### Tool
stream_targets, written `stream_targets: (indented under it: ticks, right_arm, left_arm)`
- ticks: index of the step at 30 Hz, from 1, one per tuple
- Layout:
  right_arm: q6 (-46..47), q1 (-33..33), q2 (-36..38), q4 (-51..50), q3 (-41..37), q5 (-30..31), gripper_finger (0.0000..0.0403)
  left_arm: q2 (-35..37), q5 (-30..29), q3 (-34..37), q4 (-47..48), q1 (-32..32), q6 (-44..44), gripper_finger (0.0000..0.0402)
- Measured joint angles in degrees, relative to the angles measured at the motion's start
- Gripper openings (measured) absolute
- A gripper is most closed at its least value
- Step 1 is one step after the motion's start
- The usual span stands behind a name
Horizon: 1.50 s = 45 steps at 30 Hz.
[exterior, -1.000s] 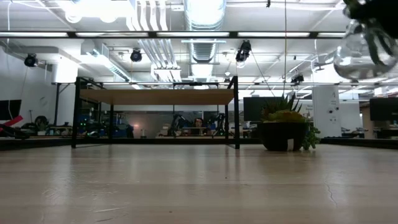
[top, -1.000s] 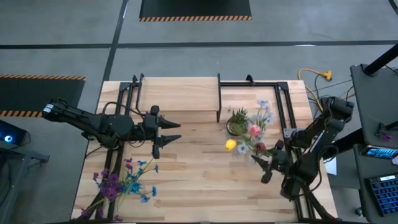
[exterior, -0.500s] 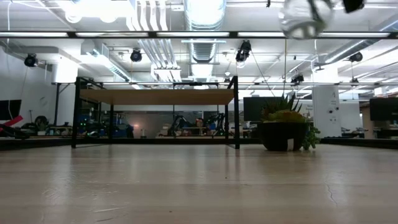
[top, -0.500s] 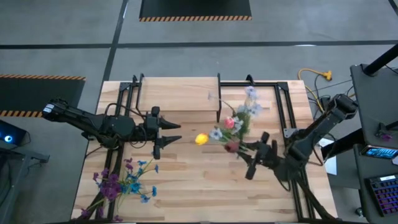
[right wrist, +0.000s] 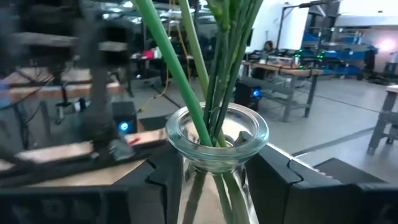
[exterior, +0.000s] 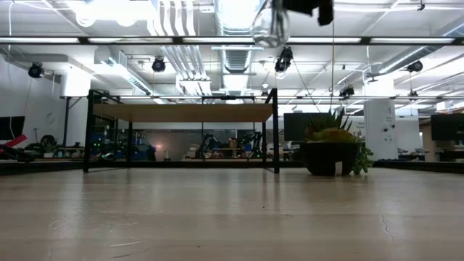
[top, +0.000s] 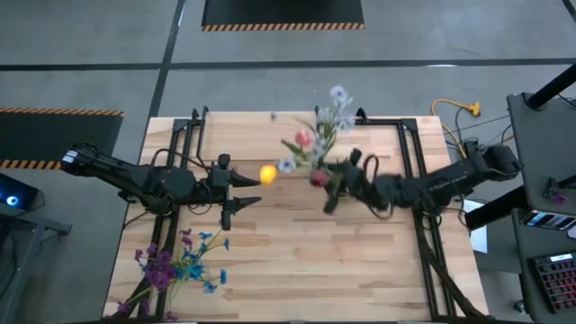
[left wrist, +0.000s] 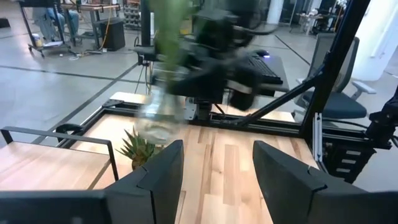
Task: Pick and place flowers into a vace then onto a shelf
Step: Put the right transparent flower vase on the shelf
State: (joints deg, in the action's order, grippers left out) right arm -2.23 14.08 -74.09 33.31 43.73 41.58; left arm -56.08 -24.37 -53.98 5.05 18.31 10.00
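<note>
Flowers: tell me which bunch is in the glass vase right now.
The mixed pink, white and yellow bunch, held up in the vase by the right pincer. The blue and purple flowers lie loose on the table's near-left corner.

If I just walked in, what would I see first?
Probably the clear glass vase full of green stems, held high above the table by the right gripper, with its flowers over the shelf. Next, loose purple and blue flowers lie at the table's front left corner, near the waiting left gripper.
</note>
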Motion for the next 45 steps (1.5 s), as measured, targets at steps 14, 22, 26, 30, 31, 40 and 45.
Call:
stream_targets:
  ticks: [14, 22, 26, 30, 31, 40, 45]
  right_arm:
    - [0.67, -22.75, -10.30, 0.54, 7.27, -21.39, 0.0128]
    - [3.53, -27.82, -17.92, 0.43, 10.16, -21.18, 0.0133]
    - [3.87, -29.31, -20.26, 2.06, 10.12, -21.08, 0.0132]
    - [5.88, -30.09, -20.26, 3.56, 10.05, -22.74, 0.0133]
    - [6.76, -30.21, -20.21, 3.61, 10.05, -22.77, 0.0134]
    - [10.73, -31.29, -19.67, -0.44, 9.85, -22.62, 0.0136]
    - [11.09, -31.71, -19.71, -1.34, 9.79, -22.50, 0.0136]
  left_arm:
    - [0.38, 0.01, 0.02, 0.35, 0.02, -0.47, 0.0177]
    - [0.38, 0.01, 0.02, 0.47, 0.02, -0.48, 0.0177]
    - [0.38, 0.01, 0.02, 0.76, 0.02, -0.46, 0.0177]
    - [0.36, 0.01, 0.18, 0.80, 0.02, -0.46, 0.0177]
    - [0.36, 0.01, 0.25, 0.78, 0.02, -0.46, 0.0177]
    - [0.36, 0.01, 0.37, 0.80, 0.02, -0.46, 0.0177]
    - [0.36, 0.01, 0.37, 0.79, 0.02, -0.46, 0.0177]
